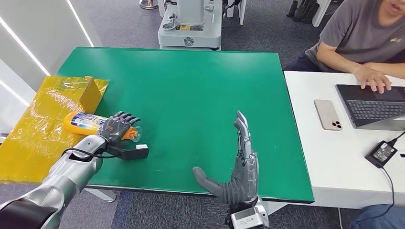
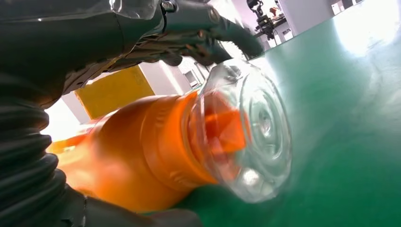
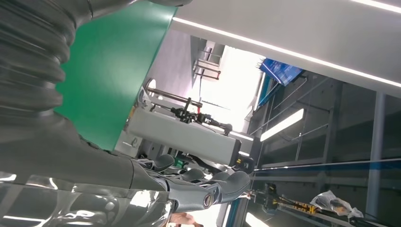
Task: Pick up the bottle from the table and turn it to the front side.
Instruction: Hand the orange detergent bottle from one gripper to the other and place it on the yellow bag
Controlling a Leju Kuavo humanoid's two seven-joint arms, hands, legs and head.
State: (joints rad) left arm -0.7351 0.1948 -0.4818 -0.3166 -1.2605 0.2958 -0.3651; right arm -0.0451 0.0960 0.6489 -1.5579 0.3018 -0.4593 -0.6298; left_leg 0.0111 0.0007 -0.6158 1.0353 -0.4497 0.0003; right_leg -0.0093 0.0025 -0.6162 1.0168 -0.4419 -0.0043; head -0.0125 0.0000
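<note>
Open over the bottle (image 2: 156,156), my left hand (image 1: 116,126) points sideways at the table's (image 1: 191,86) left edge; right hand (image 1: 239,167) open, farther.

1. No text can be read anywhere. Blue and white print is seen on the label of the orange plastic bottle with a clear cap (image 1: 88,121), but it is too small and blurred.
2. A small yellow mark is seen on the seated person's grey T-shirt (image 1: 395,40), illegible.

phone (image 1: 327,114), laptop (image 1: 372,105), yellow box (image 1: 90,93)
</note>
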